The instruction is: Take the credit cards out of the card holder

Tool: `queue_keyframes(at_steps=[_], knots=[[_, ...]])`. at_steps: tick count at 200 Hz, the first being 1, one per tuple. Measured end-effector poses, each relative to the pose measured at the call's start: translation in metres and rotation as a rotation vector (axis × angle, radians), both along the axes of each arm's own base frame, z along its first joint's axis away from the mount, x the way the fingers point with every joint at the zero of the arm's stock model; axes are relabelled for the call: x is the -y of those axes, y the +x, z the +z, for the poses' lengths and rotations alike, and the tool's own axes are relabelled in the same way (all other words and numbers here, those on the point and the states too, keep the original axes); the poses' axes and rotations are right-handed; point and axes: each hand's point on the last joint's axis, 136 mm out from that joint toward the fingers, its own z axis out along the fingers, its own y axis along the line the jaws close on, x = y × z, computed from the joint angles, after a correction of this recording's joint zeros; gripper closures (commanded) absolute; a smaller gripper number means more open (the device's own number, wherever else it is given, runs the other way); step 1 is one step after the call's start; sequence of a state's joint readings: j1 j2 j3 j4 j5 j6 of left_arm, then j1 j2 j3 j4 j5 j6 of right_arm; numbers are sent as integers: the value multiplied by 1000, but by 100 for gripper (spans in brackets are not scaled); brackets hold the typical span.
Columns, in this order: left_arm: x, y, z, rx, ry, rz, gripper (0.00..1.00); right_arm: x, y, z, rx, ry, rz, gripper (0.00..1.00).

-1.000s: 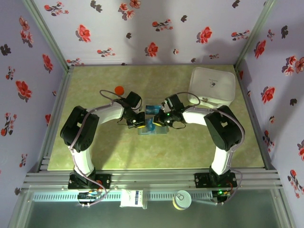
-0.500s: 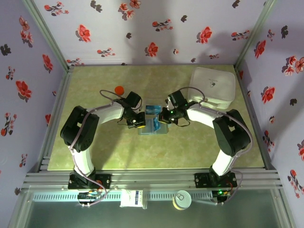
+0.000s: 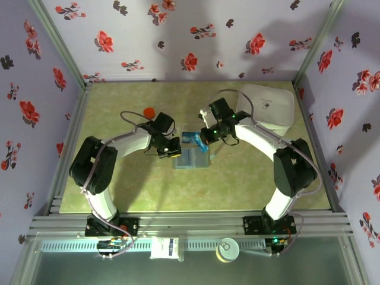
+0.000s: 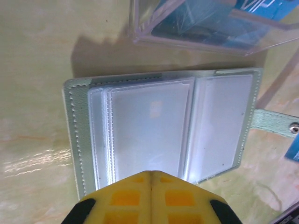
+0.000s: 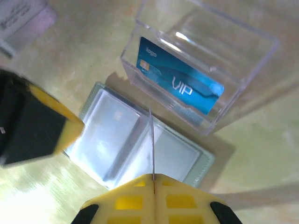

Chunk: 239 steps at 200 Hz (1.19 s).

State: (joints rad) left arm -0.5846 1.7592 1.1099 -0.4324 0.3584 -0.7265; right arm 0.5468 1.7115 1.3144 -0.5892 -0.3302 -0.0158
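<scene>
The card holder (image 3: pixel 191 159) lies open on the table, its pale clear sleeves (image 4: pixel 154 126) facing up. My left gripper (image 4: pixel 150 172) is shut, its yellow tips just above the holder's left edge. Above the holder, my right gripper (image 5: pixel 153 176) is shut on one credit card (image 5: pixel 151 140), seen edge-on. From above, that card (image 3: pixel 196 140) shows blue at the right gripper (image 3: pixel 202 138). Another blue credit card (image 5: pixel 180 86) stands inside a clear plastic box (image 5: pixel 201 37) just beyond the holder (image 5: pixel 117 135).
A big white rounded box (image 3: pixel 265 107) sits at the far right of the table. A small red disc (image 3: pixel 148 111) lies far left of the grippers. The holder's strap with a snap (image 4: pixel 280 125) sticks out to one side.
My right gripper has risen and swung toward the far side, lifting a blue card off the holder toward the clear box. The left gripper has risen slightly off the holder.
</scene>
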Motion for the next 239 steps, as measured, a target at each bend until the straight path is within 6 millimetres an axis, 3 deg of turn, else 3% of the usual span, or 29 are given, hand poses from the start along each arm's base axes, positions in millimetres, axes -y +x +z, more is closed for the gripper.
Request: queue_keyframes(at_steps=[32, 92, 205, 239], knots=[[-14, 1, 4, 13, -8, 31, 96, -5, 10, 20, 182, -106, 264, 100], [-42, -9, -4, -15, 9, 82, 96, -28, 31, 13, 306, -279, 626, 100], [-55, -21, -11, -27, 16, 101, 96, -52, 56, 1, 282, -313, 821, 100], [-56, -21, -12, -27, 15, 102, 96, -53, 56, -7, 260, -314, 843, 100]])
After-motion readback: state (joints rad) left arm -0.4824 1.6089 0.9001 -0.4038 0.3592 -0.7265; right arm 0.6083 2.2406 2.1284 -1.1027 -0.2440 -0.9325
